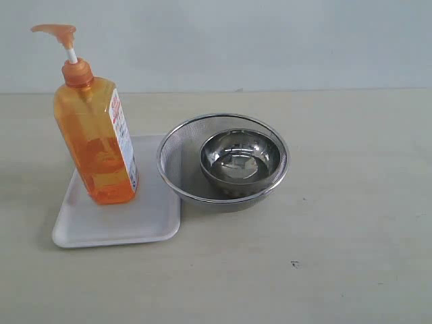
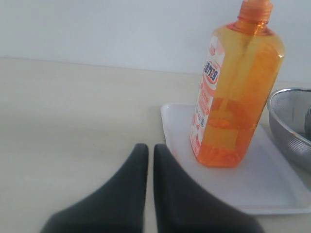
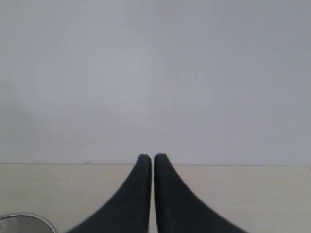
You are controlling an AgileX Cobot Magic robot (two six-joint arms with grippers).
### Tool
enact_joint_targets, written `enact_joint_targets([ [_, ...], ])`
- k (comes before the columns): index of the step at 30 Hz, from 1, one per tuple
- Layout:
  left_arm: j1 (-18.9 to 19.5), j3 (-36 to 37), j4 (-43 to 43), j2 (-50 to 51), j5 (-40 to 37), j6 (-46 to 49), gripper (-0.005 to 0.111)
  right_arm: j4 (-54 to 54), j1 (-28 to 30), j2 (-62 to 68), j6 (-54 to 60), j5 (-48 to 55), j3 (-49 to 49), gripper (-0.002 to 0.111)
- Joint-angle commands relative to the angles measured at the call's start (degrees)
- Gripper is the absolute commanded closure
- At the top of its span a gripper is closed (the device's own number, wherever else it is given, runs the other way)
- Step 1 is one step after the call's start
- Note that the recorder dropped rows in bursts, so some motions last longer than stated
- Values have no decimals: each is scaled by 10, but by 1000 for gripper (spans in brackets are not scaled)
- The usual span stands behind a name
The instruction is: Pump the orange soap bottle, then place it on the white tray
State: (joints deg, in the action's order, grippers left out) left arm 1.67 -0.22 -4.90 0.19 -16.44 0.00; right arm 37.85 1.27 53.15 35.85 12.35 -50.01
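Standing upright on flat rectangular white plastic tray (image 1: 115, 226), tall translucent orange plastic soap bottle (image 1: 94, 148); round steel mesh strainer (image 1: 177, 162) at tray's 3 o'clock; left fingers (image 2: 131, 184) and right fingers (image 3: 136, 194) pressed together, empty.

The orange soap bottle (image 2: 238, 92) stands upright on the white tray (image 2: 272, 187), left gripper (image 2: 147, 148) closed nearby

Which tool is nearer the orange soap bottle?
Left. The left tool sits beside the white tray, the orange soap bottle close ahead; the right tool sees only the strainer rim.
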Motion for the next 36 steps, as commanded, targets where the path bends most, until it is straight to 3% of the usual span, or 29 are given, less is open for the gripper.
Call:
enact_joint_targets([
  [1,-4,2,-2,-2,1,5,102,1,4,-28,1,-5,2,108],
  [36,-4,2,-2,-2,1,5,102,1,4,-231,2,-6,2,108],
])
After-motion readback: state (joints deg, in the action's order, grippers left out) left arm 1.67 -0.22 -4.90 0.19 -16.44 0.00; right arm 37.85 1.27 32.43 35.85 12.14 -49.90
